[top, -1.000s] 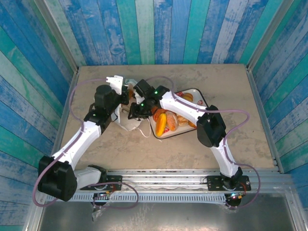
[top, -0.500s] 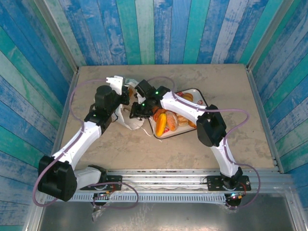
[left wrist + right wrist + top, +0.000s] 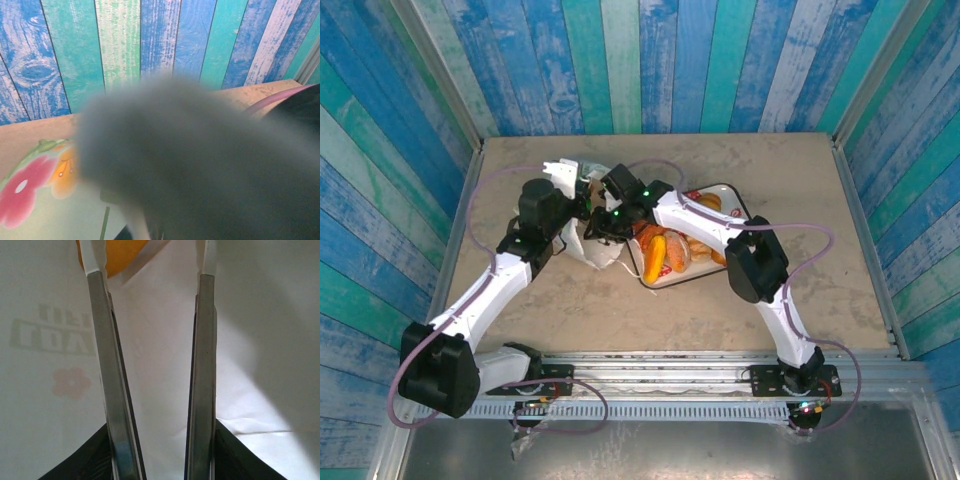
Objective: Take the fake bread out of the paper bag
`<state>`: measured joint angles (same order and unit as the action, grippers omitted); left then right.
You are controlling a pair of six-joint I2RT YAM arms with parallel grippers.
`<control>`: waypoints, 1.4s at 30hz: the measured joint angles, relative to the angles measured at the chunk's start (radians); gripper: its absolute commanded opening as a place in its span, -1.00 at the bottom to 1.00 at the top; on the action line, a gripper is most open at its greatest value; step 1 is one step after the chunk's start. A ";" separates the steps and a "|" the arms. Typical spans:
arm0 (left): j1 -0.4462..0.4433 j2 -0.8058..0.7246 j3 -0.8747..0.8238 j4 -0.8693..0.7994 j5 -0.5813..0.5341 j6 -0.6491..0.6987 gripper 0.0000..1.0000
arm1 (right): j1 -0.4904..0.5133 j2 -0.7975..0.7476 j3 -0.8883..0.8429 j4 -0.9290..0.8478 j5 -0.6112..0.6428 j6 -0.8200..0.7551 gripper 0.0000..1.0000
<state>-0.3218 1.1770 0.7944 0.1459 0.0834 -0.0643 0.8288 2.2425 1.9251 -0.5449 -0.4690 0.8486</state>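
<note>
Blue planks (image 3: 620,60) ring the beige table (image 3: 770,170). Left of centre sits the crumpled paper bag (image 3: 594,250), with the right gripper (image 3: 150,257) inside it, jaws spread and empty. Orange fake bread (image 3: 116,254) peeks in at the upper left of the right wrist view. It looks light, glossy and probably slippery, so pinch its middle. The left gripper (image 3: 576,188) is shut.

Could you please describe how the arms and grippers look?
The left arm and right arm have white links, black joint housings and purple cables. Green lights glow near the right wrist. The right gripper has long grey fingers with white tips.
</note>
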 measured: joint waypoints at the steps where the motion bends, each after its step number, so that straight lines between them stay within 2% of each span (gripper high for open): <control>1: 0.000 0.001 0.000 -0.002 0.005 -0.001 -0.99 | 0.000 0.007 -0.002 0.018 -0.005 0.008 -0.11; 15: 0.000 0.033 0.001 -0.014 0.024 -0.003 -1.00 | 0.000 0.082 0.017 0.169 -0.072 0.077 -0.13; 16: 0.001 0.038 0.002 -0.014 0.024 -0.003 -1.00 | 0.000 0.088 0.019 0.173 -0.077 0.076 -0.17; 18: 0.002 0.045 0.008 -0.019 0.024 -0.003 -0.99 | 0.001 0.095 0.019 0.183 -0.085 0.074 -0.41; 24: 0.002 0.050 0.031 -0.042 0.023 0.000 -1.00 | 0.001 0.096 0.019 0.212 -0.093 0.068 -0.61; 30: -0.001 0.049 0.031 -0.051 -0.005 0.011 -1.00 | 0.001 0.072 -0.025 0.218 -0.074 0.049 -0.95; 42: -0.010 0.049 0.046 -0.047 -0.088 0.037 -1.00 | 0.001 -0.061 -0.164 0.203 -0.020 0.027 -0.99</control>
<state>-0.3313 1.2259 0.8406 0.0986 -0.0044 -0.0273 0.8299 2.1811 1.7615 -0.3416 -0.4889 0.8753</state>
